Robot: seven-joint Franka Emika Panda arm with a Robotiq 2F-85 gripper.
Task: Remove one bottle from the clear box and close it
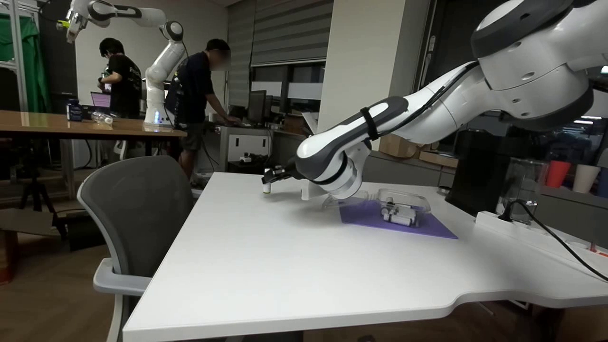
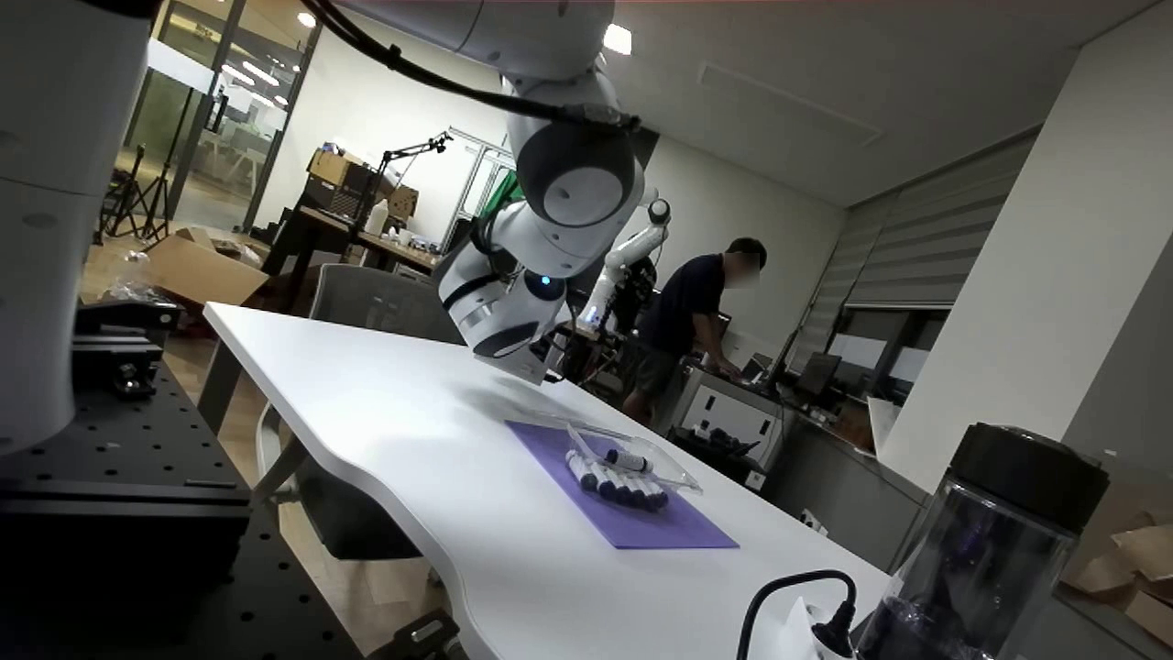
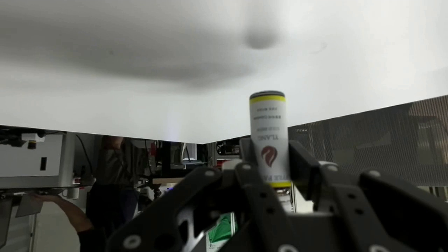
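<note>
My gripper [image 1: 269, 176] is shut on a small white bottle [image 1: 267, 188] near the table's far edge. In the wrist view the bottle [image 3: 269, 140] stands between the two fingers, with yellow bands and a red logo. It is roughly upright and appears slightly above the table. In an exterior view my fingers are mostly hidden behind the wrist. The clear box [image 1: 418, 201] lies open on the purple mat, its other transparent half [image 1: 332, 201] spread to the side. Several whitish bottles with dark caps [image 2: 612, 481] lie in a row at the box, one on top.
The purple mat [image 2: 678, 533] lies on the white table [image 1: 285, 266]. A power strip [image 1: 536, 240] with a black cable stands at one edge. A dark-lidded clear container [image 2: 981, 550] stands near it. A grey chair [image 1: 137, 213] is beside the table.
</note>
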